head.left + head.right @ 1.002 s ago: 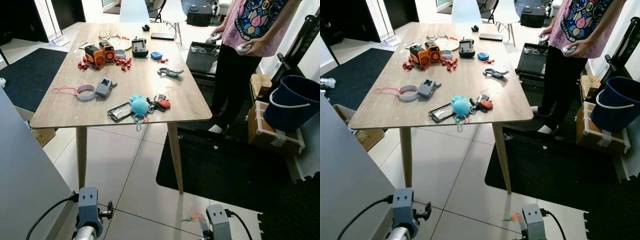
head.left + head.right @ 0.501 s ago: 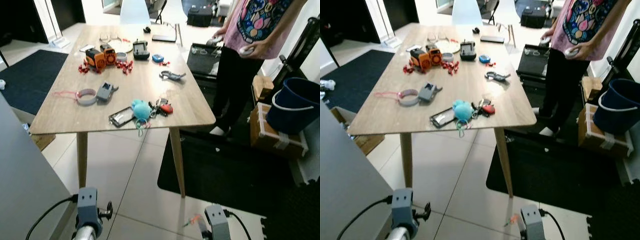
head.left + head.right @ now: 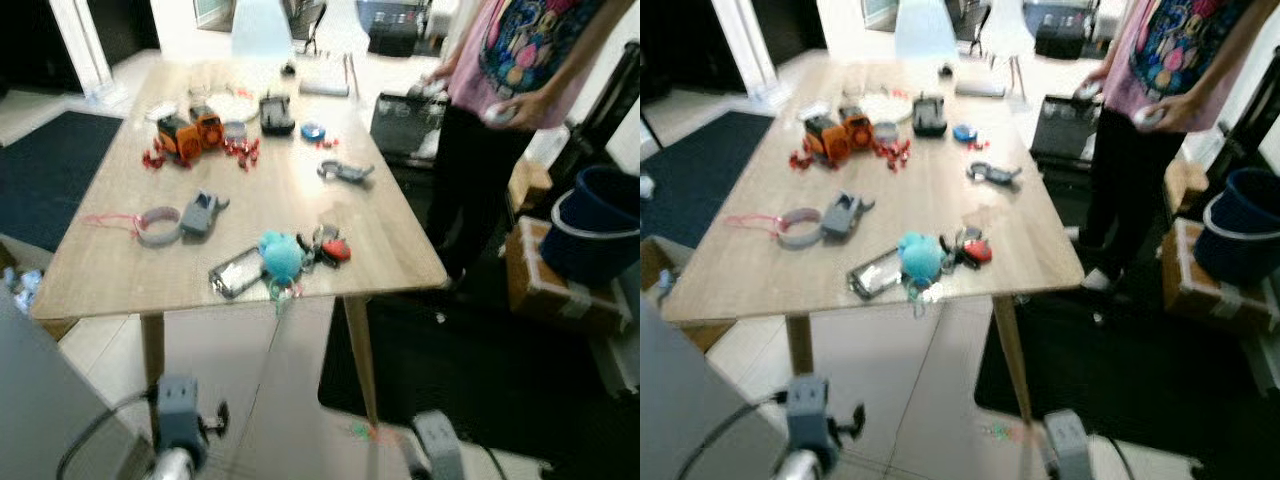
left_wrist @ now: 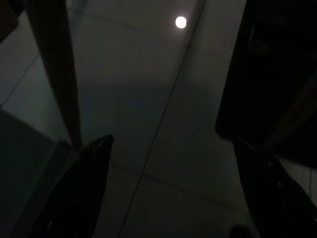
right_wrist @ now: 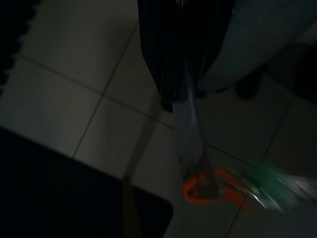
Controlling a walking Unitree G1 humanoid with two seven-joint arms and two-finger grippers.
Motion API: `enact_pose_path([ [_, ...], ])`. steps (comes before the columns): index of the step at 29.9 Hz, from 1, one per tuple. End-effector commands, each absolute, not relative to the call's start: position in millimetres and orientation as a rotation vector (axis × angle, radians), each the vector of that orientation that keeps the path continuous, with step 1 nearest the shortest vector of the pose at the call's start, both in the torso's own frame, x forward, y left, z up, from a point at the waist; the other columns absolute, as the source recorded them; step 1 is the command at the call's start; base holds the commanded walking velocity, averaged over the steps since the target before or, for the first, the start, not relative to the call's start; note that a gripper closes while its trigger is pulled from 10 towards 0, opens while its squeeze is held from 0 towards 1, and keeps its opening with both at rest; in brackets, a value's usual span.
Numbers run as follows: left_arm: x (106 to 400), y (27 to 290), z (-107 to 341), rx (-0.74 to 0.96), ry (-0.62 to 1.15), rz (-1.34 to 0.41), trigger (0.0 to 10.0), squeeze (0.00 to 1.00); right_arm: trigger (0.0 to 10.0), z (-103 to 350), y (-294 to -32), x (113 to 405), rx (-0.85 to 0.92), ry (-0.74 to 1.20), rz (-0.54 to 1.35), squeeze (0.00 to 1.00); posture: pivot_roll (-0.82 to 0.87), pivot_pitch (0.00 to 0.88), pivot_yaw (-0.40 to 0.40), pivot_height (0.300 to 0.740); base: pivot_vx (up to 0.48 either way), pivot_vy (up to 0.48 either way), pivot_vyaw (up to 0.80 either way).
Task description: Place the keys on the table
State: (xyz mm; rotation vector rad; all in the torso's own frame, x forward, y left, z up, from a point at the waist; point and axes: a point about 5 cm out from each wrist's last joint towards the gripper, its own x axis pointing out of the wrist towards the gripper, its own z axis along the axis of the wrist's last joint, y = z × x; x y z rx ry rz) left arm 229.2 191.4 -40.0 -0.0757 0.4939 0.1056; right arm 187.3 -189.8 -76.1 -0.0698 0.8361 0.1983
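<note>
Table centre frame, cluttered. Right end effector low, lower right, clamped on clear strap; keys, orange and green, dangle over floor. Left end effector apart, idle. Step: close in, raise keys above table edge, release on bare wood. Versus earlier: camera shifted, view blurred, table nearer.

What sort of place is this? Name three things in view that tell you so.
Probably a lived-in home, perhaps a dining or living area: a wooden table strewn with household clutter such as two orange-and-black boxy devices, white chairs at its far end, and a tiled floor with dark rugs.
</note>
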Motion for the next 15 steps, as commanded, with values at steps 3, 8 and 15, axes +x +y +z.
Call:
enact_pose_path([
  [3, 216.6, 196.5, -48.8, -0.078, 0.544, 0.14, 10.0, 0.0, 10.0, -76.3, -180.5, 189.3, -0.054, 0.83, 0.214, 0.0, 0.05, 0.073, -0.009, 0.74, 0.094, 0.0, 0.0],
  [8, 216.3, 198.0, -48.5, -0.073, 0.539, 0.16, 10.0, 0.0, 10.0, -76.0, -180.0, 190.0, -0.053, 0.829, 0.214, 0.0, 0.05, 0.072, -0.008, 0.74, 0.0, 0.0, 0.0],
  [15, 216.7, 200.7, -47.8, -0.075, 0.536, 0.178, 10.0, 0.0, 10.0, -75.6, -179.9, 190.9, -0.053, 0.828, 0.214, 0.0, 0.05, 0.073, -0.007, 0.74, 0.0, 0.0, 0.0],
])
